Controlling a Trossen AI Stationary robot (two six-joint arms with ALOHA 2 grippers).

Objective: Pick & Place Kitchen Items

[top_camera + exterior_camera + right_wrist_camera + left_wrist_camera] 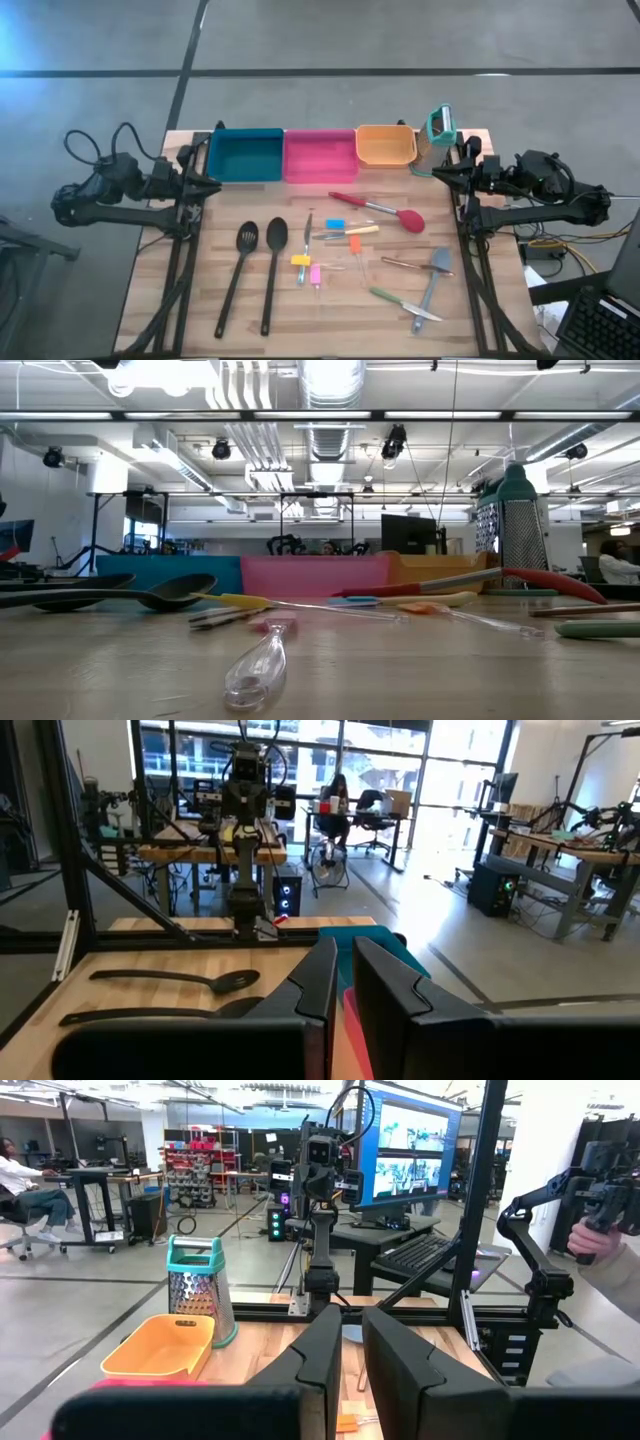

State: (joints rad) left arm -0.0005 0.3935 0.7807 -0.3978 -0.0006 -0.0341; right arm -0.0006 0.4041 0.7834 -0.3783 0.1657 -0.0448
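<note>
The kitchen items lie flat on the wooden table. Two long black spoons are at the left, and a red-headed spoon lies near the bins. A grey spatula is at the right. Small brushes with yellow, pink, orange and blue heads, and knives, one green-handled, are in the middle. In the low view the pink brush's clear handle lies nearest. My left gripper hovers level at the table's left edge, slightly open and holding nothing. My right gripper hovers likewise at the right edge, shut.
A teal bin, a pink bin and an orange bin stand in a row along the far edge. A teal-topped metal grater stands upright at the far right corner. People sit at desks in the room behind.
</note>
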